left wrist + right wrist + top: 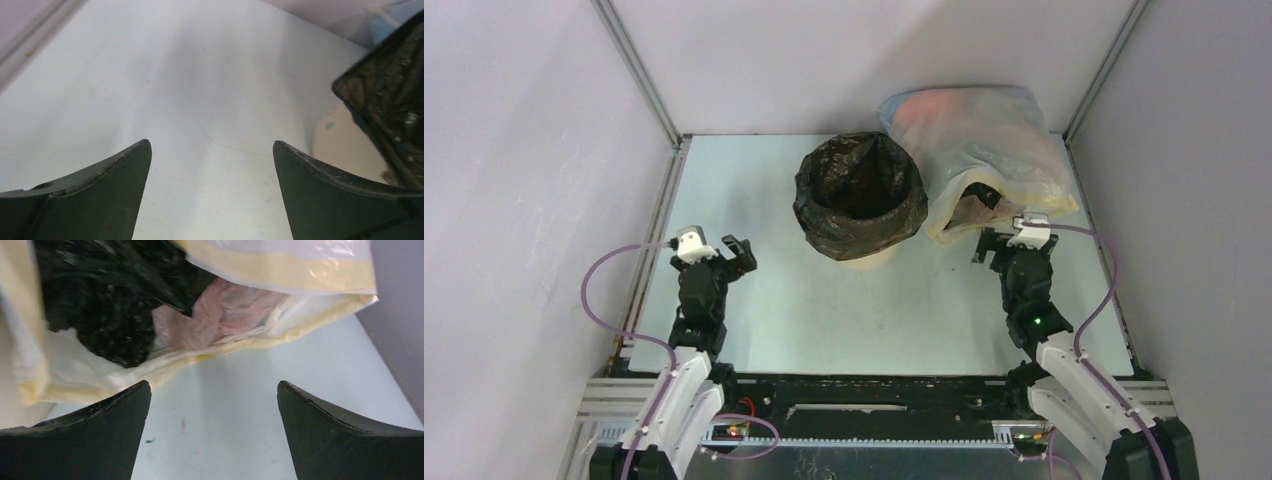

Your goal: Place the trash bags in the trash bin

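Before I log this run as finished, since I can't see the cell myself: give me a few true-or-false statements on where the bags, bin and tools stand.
1. The black trash bag is draped over the rim of the trash bin. True.
2. The left tool grips the black trash bag. False: it is open and empty, over the table.
3. The right tool is open, facing the mouth of the translucent bag. True.
4. The translucent bag lies left of the trash bin. False: it lies to the bin's right, toward the far corner.
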